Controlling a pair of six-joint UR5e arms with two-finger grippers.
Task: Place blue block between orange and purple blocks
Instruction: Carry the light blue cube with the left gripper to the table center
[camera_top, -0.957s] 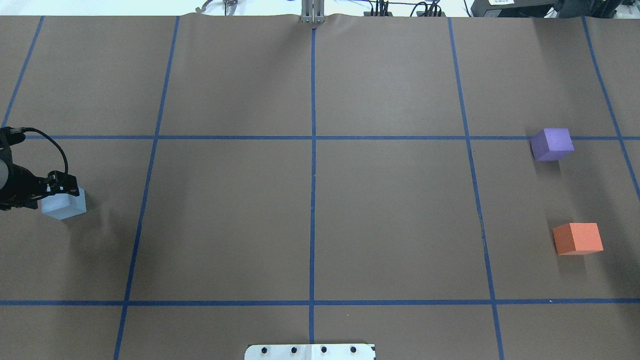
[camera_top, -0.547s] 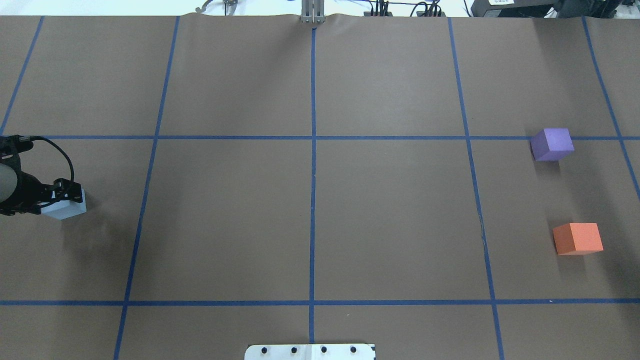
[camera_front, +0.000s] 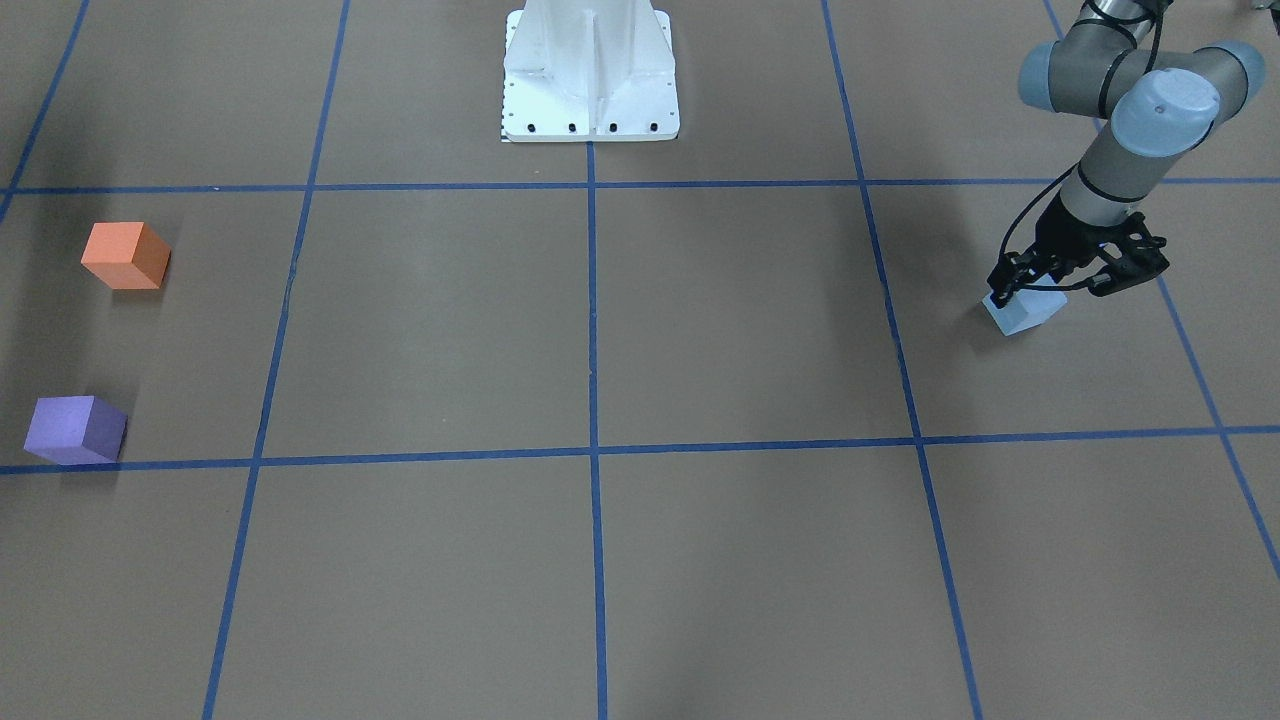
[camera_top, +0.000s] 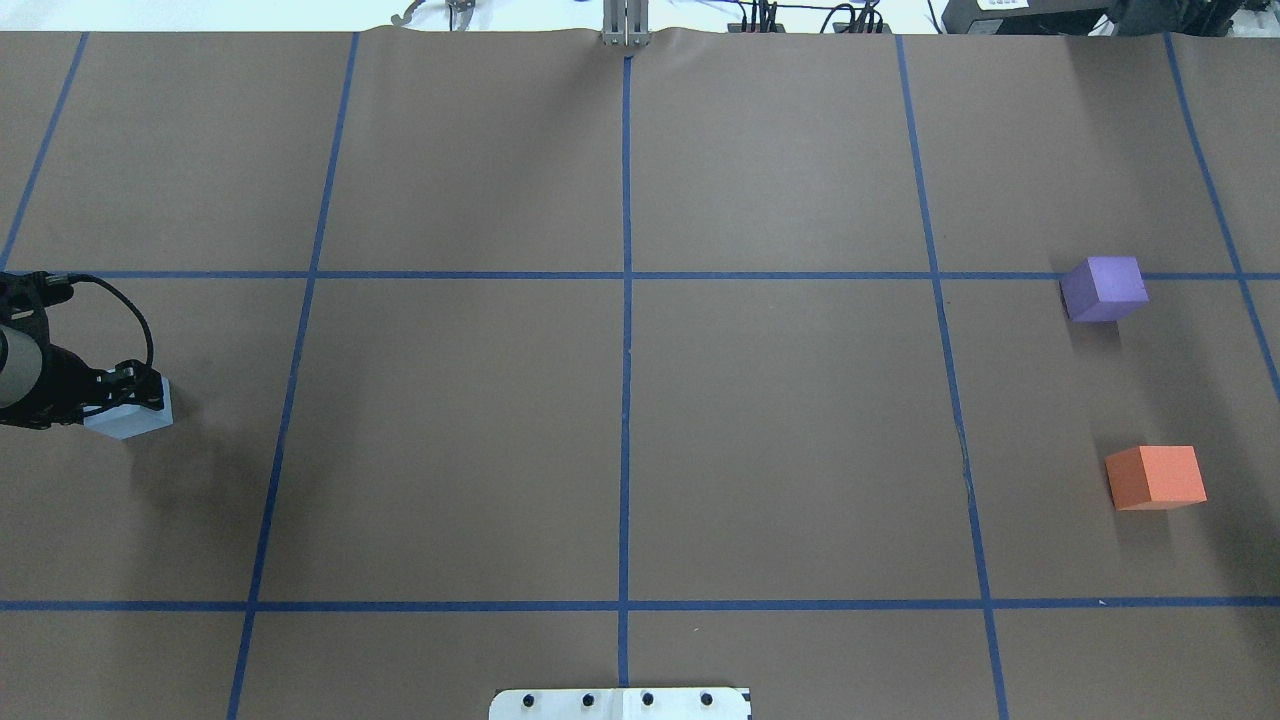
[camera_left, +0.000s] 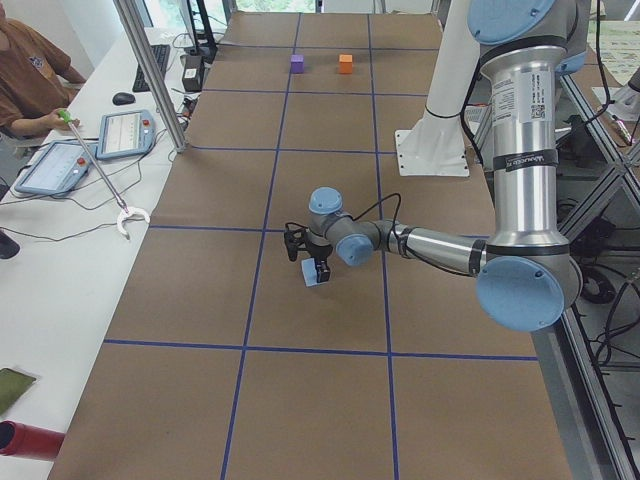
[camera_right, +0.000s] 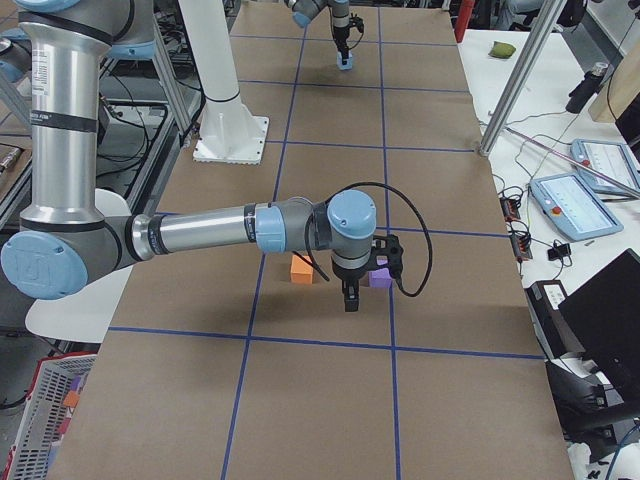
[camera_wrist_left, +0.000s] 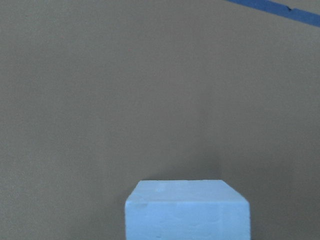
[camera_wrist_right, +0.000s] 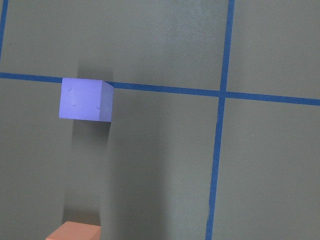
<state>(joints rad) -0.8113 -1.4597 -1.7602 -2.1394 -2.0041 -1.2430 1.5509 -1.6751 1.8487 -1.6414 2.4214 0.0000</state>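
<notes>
Left tool (camera_front: 1046, 285) over blue block (camera_front: 1024, 313) — jaws spread.

Pale blue block (camera_top: 135, 420) lies well apart from purple block (camera_top: 1103, 288) and orange block (camera_top: 1155, 477)

Surface (camera_top: 780, 420): brown paper, marked into large squares by blue tape lines.
Side table (camera_left: 70, 250): white, along the surface's far edge.
Person (camera_left: 28, 65): brown shirt, seated at the side table, toward its right end.
Tablets (camera_left: 125, 133): two, side by side in front of the person.
Stick (camera_left: 95, 170): thin, green grip, white hooked end lying on the side table.
Mouse (camera_left: 123, 98): dark, beside the tablets.
Post (camera_left: 150, 75): metal, upright at the surface's far edge.
Red tube (camera_left: 30, 440): lying at the side table's near-left corner.
</notes>
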